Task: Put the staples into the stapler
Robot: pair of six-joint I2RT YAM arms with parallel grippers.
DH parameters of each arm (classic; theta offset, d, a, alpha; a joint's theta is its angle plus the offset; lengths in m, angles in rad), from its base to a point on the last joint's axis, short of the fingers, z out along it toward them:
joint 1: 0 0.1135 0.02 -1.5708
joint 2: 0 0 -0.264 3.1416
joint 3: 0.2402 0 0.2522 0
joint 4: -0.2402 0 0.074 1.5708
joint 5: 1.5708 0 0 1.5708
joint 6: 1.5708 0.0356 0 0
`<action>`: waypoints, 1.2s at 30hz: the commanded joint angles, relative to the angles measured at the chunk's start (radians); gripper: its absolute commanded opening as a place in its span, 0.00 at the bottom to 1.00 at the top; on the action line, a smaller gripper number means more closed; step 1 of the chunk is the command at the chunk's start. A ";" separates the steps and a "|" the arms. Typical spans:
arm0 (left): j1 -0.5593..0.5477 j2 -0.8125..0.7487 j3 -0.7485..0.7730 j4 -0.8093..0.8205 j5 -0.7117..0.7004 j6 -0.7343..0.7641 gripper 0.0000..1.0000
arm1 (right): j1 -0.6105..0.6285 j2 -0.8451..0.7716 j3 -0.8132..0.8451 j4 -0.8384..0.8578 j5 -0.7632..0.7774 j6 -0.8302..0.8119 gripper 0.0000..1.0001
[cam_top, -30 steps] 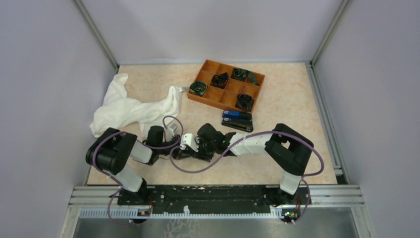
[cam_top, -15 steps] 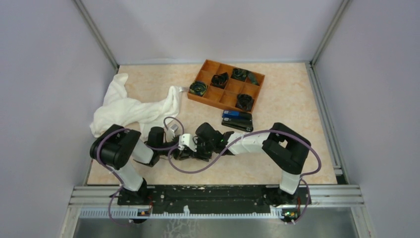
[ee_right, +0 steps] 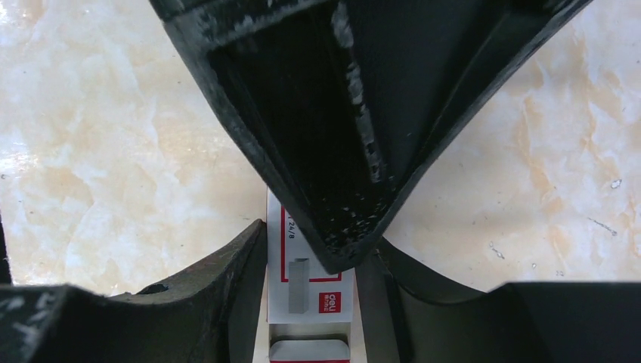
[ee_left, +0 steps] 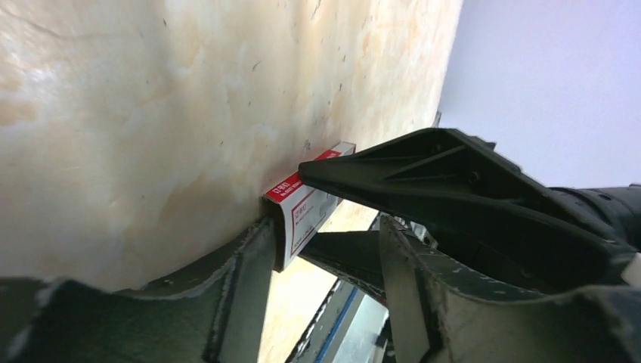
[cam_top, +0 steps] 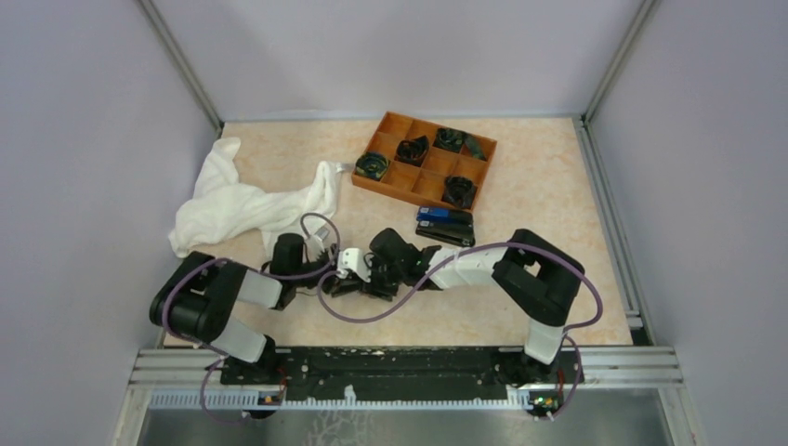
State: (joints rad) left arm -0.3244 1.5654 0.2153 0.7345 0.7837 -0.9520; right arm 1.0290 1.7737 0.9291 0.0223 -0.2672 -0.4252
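Note:
The white staples carton with the red label lies on the table between my right gripper's fingers, which press both of its long sides. A grey staple block is printed on it; the real staples are hidden. In the left wrist view the carton touches one finger of my left gripper; the other finger stands well apart, so the jaws are open. From above, both grippers meet at the carton. I can make out the all-black stapler; it lies beside the blue-and-black one.
A blue-and-black stapler lies just behind the right arm. An orange compartment tray with black coiled items stands at the back. A crumpled white cloth lies at the left. Purple cables loop over the grippers.
The left arm's elbow has swung down and to the left, and its wrist has shifted slightly back. The right gripper stays on the carton.

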 commanded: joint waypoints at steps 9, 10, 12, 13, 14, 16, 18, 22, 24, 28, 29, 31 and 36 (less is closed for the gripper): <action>0.016 -0.362 0.177 -0.780 -0.527 0.182 0.99 | -0.018 0.048 0.035 0.089 0.063 0.078 0.45; 0.018 -0.370 0.199 -0.832 -0.568 0.176 0.99 | -0.019 0.057 0.040 0.108 0.066 0.086 0.46; 0.020 -0.374 0.241 -0.910 -0.612 0.177 0.99 | -0.018 0.073 0.054 0.141 0.078 0.106 0.46; 0.021 -0.373 0.256 -0.934 -0.623 0.177 0.99 | -0.018 0.084 0.063 0.152 0.082 0.116 0.46; 0.021 -0.368 0.269 -0.956 -0.630 0.175 0.99 | -0.018 0.094 0.074 0.161 0.090 0.122 0.46; 0.021 -0.363 0.281 -0.971 -0.618 0.175 0.99 | -0.018 0.117 0.100 0.169 0.110 0.137 0.46; 0.021 -0.361 0.284 -0.980 -0.610 0.174 0.99 | -0.018 0.137 0.120 0.182 0.130 0.151 0.47; 0.021 -0.373 0.268 -0.997 -0.628 0.117 0.99 | -0.018 0.136 0.126 0.214 0.117 0.158 0.50; 0.020 -0.369 0.264 -0.990 -0.608 0.096 0.99 | -0.022 0.106 0.108 0.225 0.092 0.169 0.53; 0.018 -0.354 0.262 -0.980 -0.588 0.073 0.99 | -0.051 0.028 0.052 0.230 0.043 0.194 0.58; 0.017 -0.355 0.262 -0.979 -0.587 0.068 0.98 | -0.059 0.006 0.033 0.230 0.043 0.196 0.59; 0.008 -0.362 0.264 -0.976 -0.591 0.058 0.97 | -0.073 -0.041 -0.016 0.236 0.045 0.197 0.62; -0.045 -0.367 0.280 -0.983 -0.638 0.014 0.95 | -0.090 -0.108 -0.118 0.280 0.023 0.198 0.66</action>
State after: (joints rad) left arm -0.3298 1.1976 0.4885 -0.1905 0.1860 -0.8940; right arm 0.9482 1.7405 0.8604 0.2226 -0.2058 -0.2398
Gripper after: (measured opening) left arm 0.953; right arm 0.648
